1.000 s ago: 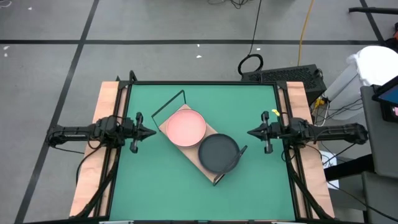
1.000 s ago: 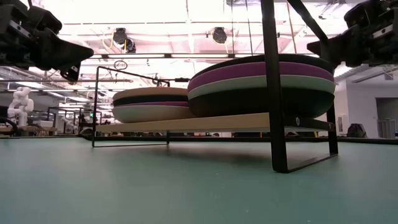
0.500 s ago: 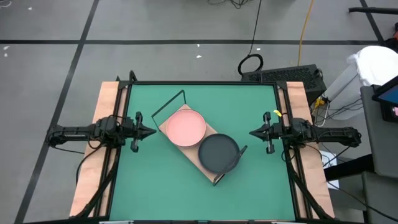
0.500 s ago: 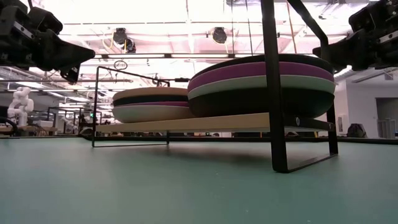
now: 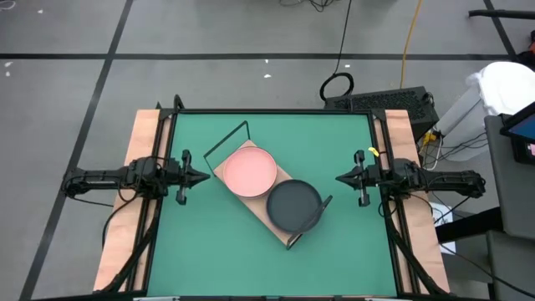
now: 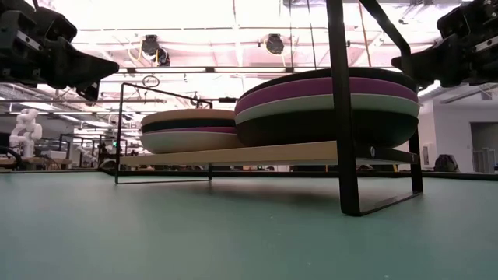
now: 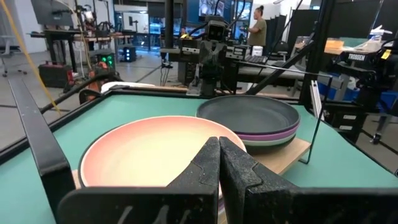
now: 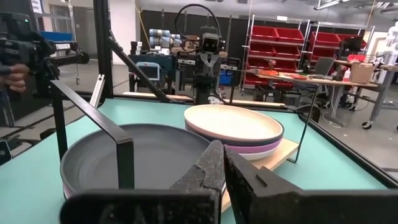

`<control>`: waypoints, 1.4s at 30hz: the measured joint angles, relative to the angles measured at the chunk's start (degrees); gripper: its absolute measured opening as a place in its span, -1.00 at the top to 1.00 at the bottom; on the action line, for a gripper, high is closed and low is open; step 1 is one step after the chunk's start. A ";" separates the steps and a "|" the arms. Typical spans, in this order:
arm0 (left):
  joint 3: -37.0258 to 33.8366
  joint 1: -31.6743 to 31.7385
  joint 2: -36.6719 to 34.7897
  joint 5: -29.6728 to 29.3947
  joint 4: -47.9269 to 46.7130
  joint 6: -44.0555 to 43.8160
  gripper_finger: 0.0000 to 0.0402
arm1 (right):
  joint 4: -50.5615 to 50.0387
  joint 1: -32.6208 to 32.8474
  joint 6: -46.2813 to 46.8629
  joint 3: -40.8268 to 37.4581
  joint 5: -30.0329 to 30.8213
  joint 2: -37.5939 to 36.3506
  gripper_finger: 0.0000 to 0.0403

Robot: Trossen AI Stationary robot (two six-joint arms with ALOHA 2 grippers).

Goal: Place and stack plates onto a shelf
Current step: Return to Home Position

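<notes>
The wooden shelf point(image 5: 248, 197) lies slantwise in the middle of the green table, resting on its black wire end frames point(image 6: 346, 155). Two stacks of plates sit on it: one topped by a pink plate point(image 5: 249, 170) toward the far left, one topped by a dark grey plate point(image 5: 293, 206) toward the near right. The low view shows purple and pale green plates point(image 6: 327, 97) under the dark one. My left gripper point(image 5: 206, 176) hovers shut at the table's left edge. My right gripper point(image 5: 338, 178) hovers shut at the right edge. Both point level at the shelf and touch nothing.
Bare green table lies all around the shelf. Wooden boards point(image 5: 139, 159) flank the mat on both sides. Beyond the table stand a keyboard tray point(image 5: 380, 102) and cables on the floor. A person point(image 7: 255, 26) stands far off in the room.
My right gripper has drawn back slightly toward the table's right edge. The plates and shelf have stayed put.
</notes>
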 joint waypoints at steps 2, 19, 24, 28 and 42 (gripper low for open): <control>0.00 0.00 0.01 -0.02 -0.01 0.38 0.99 | 0.13 0.00 0.00 0.00 0.00 0.00 1.00; 0.00 0.00 0.00 1.29 2.69 2.82 1.00 | 0.52 0.00 0.02 0.05 0.02 0.00 1.00; 0.00 0.00 -0.06 1.27 2.36 3.26 1.00 | 0.55 0.00 0.02 0.04 0.02 0.00 1.00; 0.00 0.00 -0.06 0.46 0.17 3.21 1.00 | 0.55 0.00 0.02 0.04 0.02 0.00 1.00; 0.02 0.00 0.07 0.31 0.13 2.29 0.96 | 0.57 0.00 0.02 0.04 0.04 0.02 1.00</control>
